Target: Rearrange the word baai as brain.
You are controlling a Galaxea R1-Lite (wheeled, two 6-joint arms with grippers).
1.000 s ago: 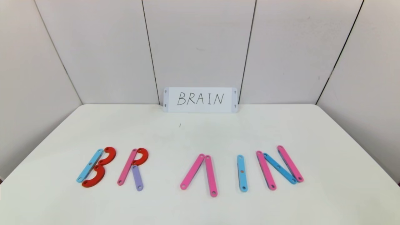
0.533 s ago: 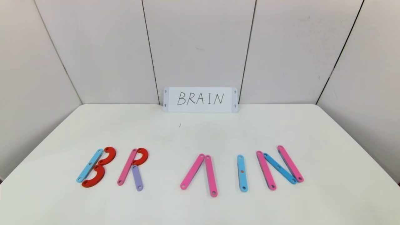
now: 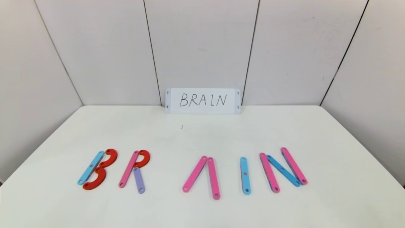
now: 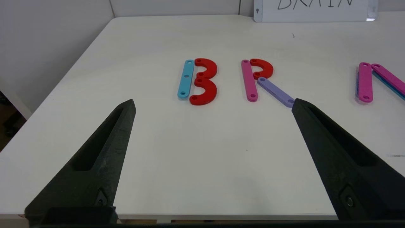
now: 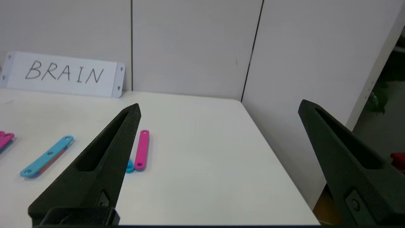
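The word lies in a row across the front of the white table (image 3: 202, 136). The B is a blue bar (image 3: 91, 167) with two red arcs (image 3: 100, 169). The R is a pink bar (image 3: 128, 173), a red arc (image 3: 142, 158) and a purple bar (image 3: 139, 180). Two pink bars (image 3: 195, 173) lean together as an A without a crossbar. A blue bar (image 3: 245, 175) makes the I, and the N (image 3: 283, 170) is pink, blue, pink. My left gripper (image 4: 213, 101) hangs open over the table's front edge, short of the B (image 4: 205, 91). My right gripper (image 5: 220, 103) is open near the N's pink bar (image 5: 142, 149).
A white card (image 3: 202, 101) with handwritten BRAIN leans on the back wall. White panel walls close in the table at the back and both sides. The table's right edge (image 5: 278, 164) drops off close beside the right gripper.
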